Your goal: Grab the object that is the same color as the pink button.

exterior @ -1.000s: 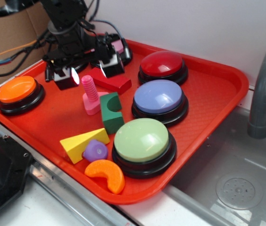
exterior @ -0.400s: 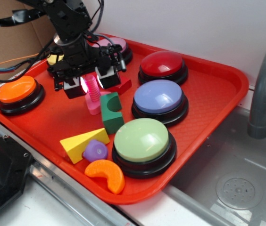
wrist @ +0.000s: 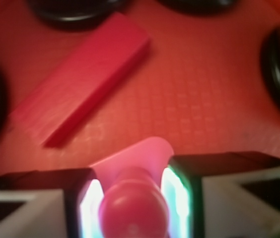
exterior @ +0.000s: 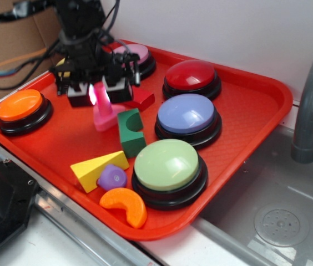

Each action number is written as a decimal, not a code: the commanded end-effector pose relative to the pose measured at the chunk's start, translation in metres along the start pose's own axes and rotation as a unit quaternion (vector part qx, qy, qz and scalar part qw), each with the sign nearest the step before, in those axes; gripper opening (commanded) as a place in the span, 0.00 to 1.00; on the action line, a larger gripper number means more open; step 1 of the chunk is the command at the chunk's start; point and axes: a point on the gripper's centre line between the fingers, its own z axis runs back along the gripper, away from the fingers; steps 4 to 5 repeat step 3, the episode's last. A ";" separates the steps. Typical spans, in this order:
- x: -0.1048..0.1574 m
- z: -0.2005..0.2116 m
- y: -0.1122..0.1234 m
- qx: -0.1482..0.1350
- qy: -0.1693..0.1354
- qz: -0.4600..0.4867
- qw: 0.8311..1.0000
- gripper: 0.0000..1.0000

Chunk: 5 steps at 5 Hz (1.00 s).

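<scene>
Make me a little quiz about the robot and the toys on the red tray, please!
1. True or false: the gripper is closed on the pink bolt.
2. Which toy touches the yellow wedge? A) purple piece B) red block C) orange button
3. What colour is the button nearest the orange crescent?

Key: 1 true; 2 A; 3 green.
</scene>
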 end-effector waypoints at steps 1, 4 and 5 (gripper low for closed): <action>0.028 0.076 0.010 -0.015 0.050 -0.132 0.990 0.00; 0.033 0.111 0.039 -0.088 0.083 -0.145 0.982 0.00; 0.033 0.111 0.039 -0.088 0.083 -0.145 0.982 0.00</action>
